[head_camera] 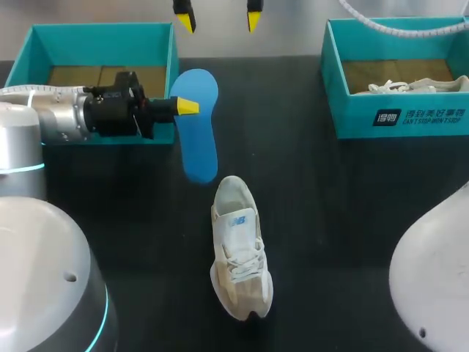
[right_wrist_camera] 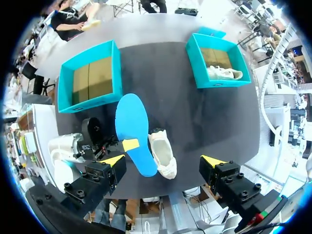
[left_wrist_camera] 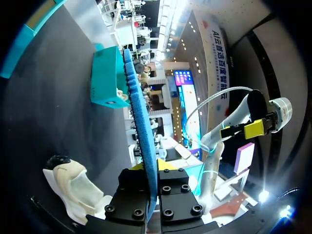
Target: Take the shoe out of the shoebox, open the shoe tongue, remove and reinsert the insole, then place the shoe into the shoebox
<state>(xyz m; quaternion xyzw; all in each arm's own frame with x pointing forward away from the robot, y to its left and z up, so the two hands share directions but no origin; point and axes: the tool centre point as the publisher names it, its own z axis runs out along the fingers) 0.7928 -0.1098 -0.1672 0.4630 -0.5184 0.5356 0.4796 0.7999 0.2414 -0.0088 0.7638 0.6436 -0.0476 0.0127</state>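
Black table (head_camera: 330,220); blue insole (head_camera: 198,132) clamped in left claw (head_camera: 187,107); right claw (head_camera: 220,15) apart; cream laced shoe (head_camera: 238,249) alongside

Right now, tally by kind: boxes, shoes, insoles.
Boxes: 2, left box and right box
Shoes: 2, table shoe and boxed shoe in the right box
Insoles: 1, blue insole, held by the left gripper
Total: 5
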